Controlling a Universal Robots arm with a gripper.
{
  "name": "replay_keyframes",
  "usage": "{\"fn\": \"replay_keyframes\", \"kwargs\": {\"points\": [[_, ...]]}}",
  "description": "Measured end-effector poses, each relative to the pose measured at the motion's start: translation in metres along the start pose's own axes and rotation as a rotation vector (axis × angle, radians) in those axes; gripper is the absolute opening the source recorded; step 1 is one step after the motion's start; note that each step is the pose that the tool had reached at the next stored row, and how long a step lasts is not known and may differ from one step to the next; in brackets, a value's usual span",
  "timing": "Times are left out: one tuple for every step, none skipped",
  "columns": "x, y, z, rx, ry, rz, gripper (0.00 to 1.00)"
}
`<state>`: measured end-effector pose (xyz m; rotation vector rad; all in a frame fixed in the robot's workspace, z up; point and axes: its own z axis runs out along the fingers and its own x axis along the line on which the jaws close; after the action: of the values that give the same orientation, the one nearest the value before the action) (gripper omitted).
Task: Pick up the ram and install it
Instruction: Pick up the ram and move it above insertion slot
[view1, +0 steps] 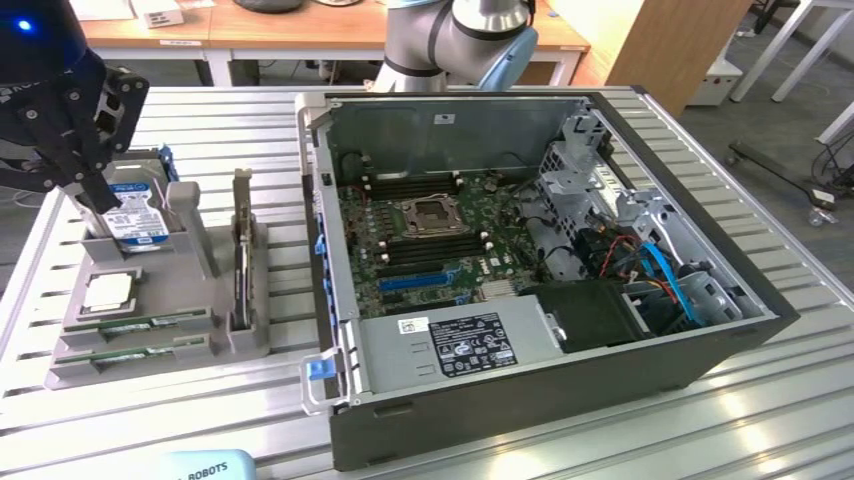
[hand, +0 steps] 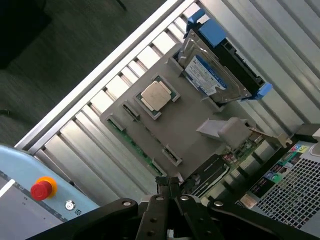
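Two green ram sticks (view1: 140, 324) lie on edge in slots at the front of a grey holder (view1: 187, 355), on the exterior view's left. In the wrist view one ram (hand: 134, 144) shows as a thin green strip along the holder's edge. My gripper (view1: 102, 203) hangs high over the middle of the holder, well above the ram. Its dark fingers (hand: 176, 192) are shut with nothing between them.
The holder also carries a silver processor chip (view1: 108, 290), the blue-labelled hard drive (hand: 212, 77) and an upright dark expansion card (view1: 242, 250). An open computer case (view1: 694, 345) with its motherboard (view1: 427, 235) lies to the exterior view's right. A red stop button (hand: 41, 189) sits on a pale box.
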<state>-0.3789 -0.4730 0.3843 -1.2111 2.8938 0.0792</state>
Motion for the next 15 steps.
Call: {"fn": "replay_keyframes", "kwargs": {"points": [[0.0, 0.0, 0.0001, -0.0004, 0.0008, -0.018, 0.1], [0.0, 0.0, 0.0002, -0.0008, 0.0016, -0.036, 0.1], [0.0, 0.0, 0.0002, -0.0012, 0.0025, -0.054, 0.1], [0.0, 0.0, 0.0003, -0.0017, 0.0032, -0.072, 0.1], [0.0, 0.0, 0.0003, -0.0021, 0.0041, -0.09, 0.1], [0.0, 0.0, 0.0004, -0.0024, 0.0049, -0.108, 0.1], [0.0, 0.0, 0.0005, -0.0029, 0.0057, -0.126, 0.1], [0.0, 0.0, 0.0006, -0.0034, 0.0065, -0.144, 0.1], [0.0, 0.0, 0.0006, -0.0037, 0.0073, -0.163, 0.1], [0.0, 0.0, 0.0007, -0.0041, 0.0082, -0.181, 0.1], [0.0, 0.0, 0.0008, -0.0046, 0.009, -0.199, 0.1], [0.0, 0.0, 0.0008, -0.005, 0.0099, -0.217, 0.1], [0.0, 0.0, 0.0009, -0.0054, 0.0106, -0.235, 0.1], [0.0, -0.0001, 0.001, -0.0058, 0.0114, -0.253, 0.1], [0.0, 0.0, 0.001, -0.0062, 0.0122, -0.271, 0.1]]}}
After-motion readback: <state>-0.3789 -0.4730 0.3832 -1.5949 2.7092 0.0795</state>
